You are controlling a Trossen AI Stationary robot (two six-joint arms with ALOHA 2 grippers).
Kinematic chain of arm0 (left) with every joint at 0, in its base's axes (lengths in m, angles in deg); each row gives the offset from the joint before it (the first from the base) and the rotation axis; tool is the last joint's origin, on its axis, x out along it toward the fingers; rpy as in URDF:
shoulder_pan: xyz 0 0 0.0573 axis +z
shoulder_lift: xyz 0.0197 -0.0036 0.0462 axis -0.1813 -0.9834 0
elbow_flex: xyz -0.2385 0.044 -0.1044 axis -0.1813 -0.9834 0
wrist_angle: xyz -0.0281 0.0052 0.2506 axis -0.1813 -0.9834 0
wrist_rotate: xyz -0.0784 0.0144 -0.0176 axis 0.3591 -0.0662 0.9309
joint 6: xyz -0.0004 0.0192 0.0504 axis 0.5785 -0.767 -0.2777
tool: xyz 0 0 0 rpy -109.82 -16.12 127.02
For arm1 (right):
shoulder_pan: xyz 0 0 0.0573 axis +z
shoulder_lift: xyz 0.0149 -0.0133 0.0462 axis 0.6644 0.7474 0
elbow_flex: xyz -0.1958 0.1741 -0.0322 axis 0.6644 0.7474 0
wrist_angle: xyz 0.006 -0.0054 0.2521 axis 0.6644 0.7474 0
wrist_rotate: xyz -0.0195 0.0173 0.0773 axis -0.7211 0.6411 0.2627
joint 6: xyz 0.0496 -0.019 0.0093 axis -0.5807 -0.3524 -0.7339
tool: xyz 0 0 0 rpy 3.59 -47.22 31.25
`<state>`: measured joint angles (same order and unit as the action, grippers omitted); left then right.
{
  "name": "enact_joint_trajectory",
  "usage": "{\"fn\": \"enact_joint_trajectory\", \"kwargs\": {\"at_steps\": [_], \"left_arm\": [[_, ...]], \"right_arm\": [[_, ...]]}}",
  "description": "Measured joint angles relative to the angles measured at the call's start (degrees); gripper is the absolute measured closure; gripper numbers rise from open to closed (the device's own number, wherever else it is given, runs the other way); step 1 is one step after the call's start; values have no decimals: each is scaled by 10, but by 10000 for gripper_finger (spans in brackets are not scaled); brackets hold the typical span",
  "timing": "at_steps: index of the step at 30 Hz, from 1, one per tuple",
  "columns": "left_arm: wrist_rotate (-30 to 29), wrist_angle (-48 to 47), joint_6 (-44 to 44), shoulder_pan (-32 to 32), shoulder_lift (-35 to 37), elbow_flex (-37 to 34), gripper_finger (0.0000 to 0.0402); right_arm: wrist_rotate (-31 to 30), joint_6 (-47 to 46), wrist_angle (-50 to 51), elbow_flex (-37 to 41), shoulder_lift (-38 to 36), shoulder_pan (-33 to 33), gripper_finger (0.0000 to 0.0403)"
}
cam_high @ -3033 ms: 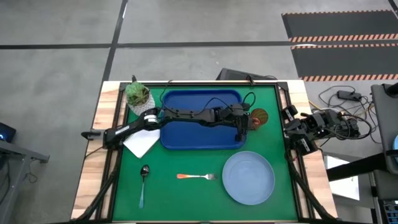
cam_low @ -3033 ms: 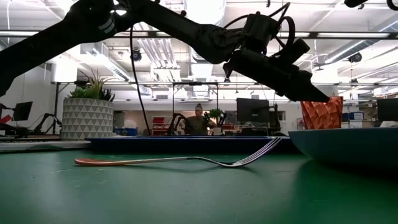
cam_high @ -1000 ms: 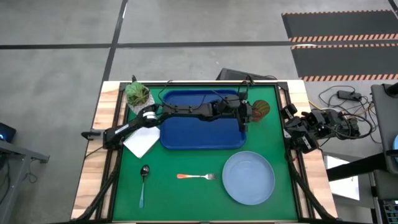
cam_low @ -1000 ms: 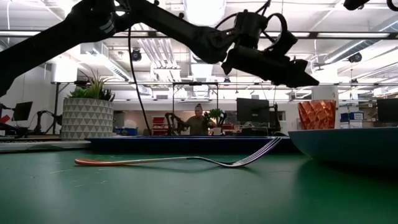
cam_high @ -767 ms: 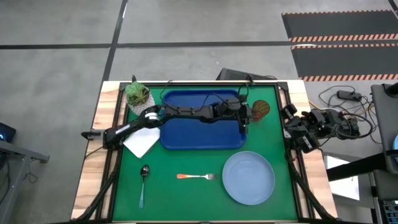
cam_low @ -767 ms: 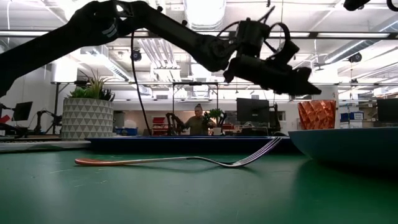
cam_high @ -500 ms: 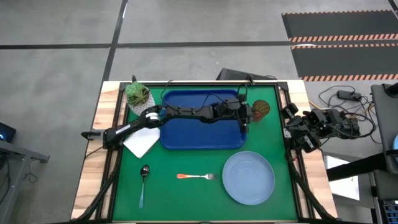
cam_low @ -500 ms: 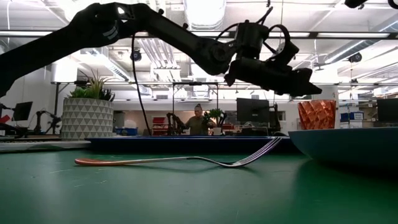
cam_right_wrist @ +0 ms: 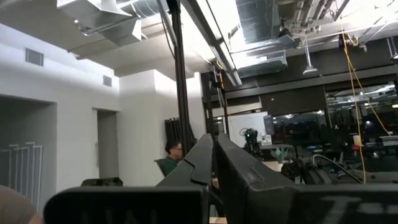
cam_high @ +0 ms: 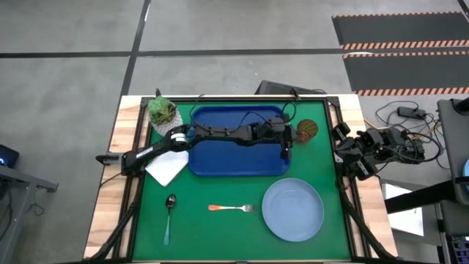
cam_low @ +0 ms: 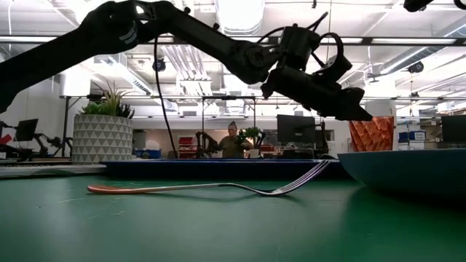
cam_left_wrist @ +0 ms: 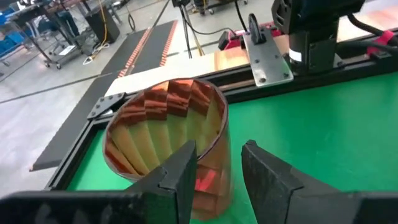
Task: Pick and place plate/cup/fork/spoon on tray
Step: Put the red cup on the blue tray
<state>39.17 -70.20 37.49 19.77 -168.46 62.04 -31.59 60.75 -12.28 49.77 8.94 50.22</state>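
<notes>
The large deep-blue rectangular plastic tray [cam_high: 234, 150] is empty. The small dark-red translucent cup [cam_left_wrist: 166, 146] stands on the green mat beside it; it looks light, rigid and slippery, best gripped across the wall. The left gripper [cam_left_wrist: 214, 168] hangs parted at its rim, one finger inside. The right gripper [cam_right_wrist: 214, 152] rests closed at the table's edge.

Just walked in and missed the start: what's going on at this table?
The left arm reaches across the blue tray, its claw open and lined up on the dark-red cup, which stands on the green mat just beyond the tray's right end. Nothing is on the tray. The plate, fork and spoon lie on the mat. The right claw waits shut at the table's right edge.
</notes>
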Motion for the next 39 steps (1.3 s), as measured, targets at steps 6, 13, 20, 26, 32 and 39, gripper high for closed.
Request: {"fn": "enact_joint_trajectory", "kwargs": {"at_steps": [6,13,20,26,32,39], "left_arm": [[-30,-44,-32,-8,-4,-4,293],[-52,-63,-33,-8,0,5,293],[-50,-42,57,-11,-1,4,293],[-38,-5,139,-15,-1,0,293],[-38,9,227,-24,-1,-2,293],[-38,38,305,-28,-1,-33,278]], "right_arm": [[0,0,0,0,0,0,394],[1,0,3,0,0,0,394],[1,-5,3,0,0,0,394],[1,-5,3,0,0,0,394],[1,-5,3,0,0,0,394],[1,-5,4,0,0,0,394]]}}
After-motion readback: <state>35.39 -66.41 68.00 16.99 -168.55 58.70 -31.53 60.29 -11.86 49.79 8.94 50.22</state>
